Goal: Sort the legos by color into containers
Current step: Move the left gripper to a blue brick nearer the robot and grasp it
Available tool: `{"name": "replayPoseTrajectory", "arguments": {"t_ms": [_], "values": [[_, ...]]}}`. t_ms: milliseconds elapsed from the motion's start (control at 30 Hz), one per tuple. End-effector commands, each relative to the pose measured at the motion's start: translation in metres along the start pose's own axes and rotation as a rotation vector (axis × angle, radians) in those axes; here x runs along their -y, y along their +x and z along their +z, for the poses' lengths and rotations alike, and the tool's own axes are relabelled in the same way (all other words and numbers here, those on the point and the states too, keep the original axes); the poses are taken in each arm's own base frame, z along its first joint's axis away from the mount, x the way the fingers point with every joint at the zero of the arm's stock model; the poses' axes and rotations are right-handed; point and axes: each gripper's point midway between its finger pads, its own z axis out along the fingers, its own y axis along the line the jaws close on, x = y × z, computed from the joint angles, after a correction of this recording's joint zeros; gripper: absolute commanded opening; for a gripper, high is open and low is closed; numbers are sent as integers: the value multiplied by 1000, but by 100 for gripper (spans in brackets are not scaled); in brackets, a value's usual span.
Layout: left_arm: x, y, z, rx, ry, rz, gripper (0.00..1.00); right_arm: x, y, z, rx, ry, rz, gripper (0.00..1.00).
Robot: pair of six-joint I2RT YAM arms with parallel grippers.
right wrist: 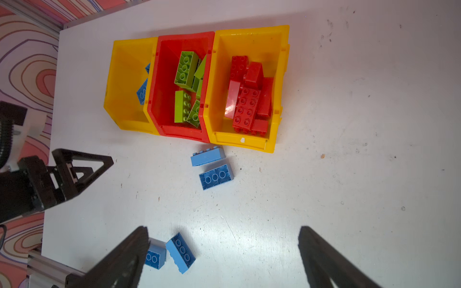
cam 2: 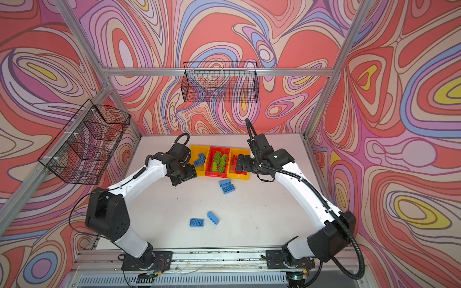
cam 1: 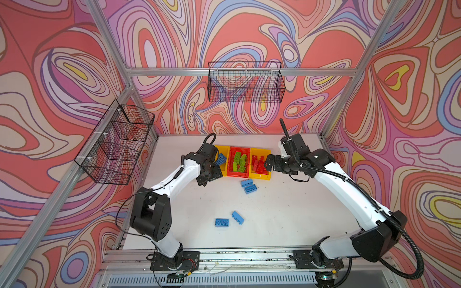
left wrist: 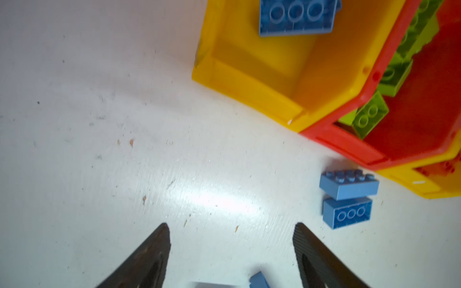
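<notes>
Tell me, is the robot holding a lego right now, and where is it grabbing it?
No, nothing is held. The left gripper and the right gripper both stand open and empty above the table.

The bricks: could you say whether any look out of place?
Nothing is mis-sorted: green bricks in the red bin, red bricks in one yellow bin, blue bricks in the other. Four loose blue bricks lie on the table.
</notes>
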Motion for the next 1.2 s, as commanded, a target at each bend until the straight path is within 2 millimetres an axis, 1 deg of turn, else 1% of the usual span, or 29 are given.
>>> {"name": "replayPoseTrajectory", "arguments": {"t_ms": [0,133,200,300,367,533,667,800,1033,1133,1167], "values": [[-11,42,1,-37,9,60,81,-6,8,-5,-11,-49,-26,98],[-16,96,-1,-80,33,92,85,-9,13,-4,-26,-75,-35,98],[-17,118,-1,-84,30,106,86,-10,14,-4,-29,-82,-36,98],[-16,142,-1,-77,27,126,89,-12,16,-5,-34,-94,-35,98],[-13,153,1,-79,21,141,90,-13,17,-6,-37,-104,-35,98],[-12,169,10,-81,-30,206,91,-11,22,-12,-37,-107,-26,98],[-16,179,21,-87,-67,232,91,-8,27,-18,-32,-110,-7,98],[-21,181,32,-84,-81,244,91,-4,30,-26,-19,-105,7,98],[-19,186,48,-111,-106,286,91,-1,31,-33,-7,-95,20,98],[-19,189,56,-127,-108,287,87,-1,31,-34,-7,-92,24,98],[-20,190,57,-130,-110,284,82,-1,30,-34,-4,-92,24,98]]}}
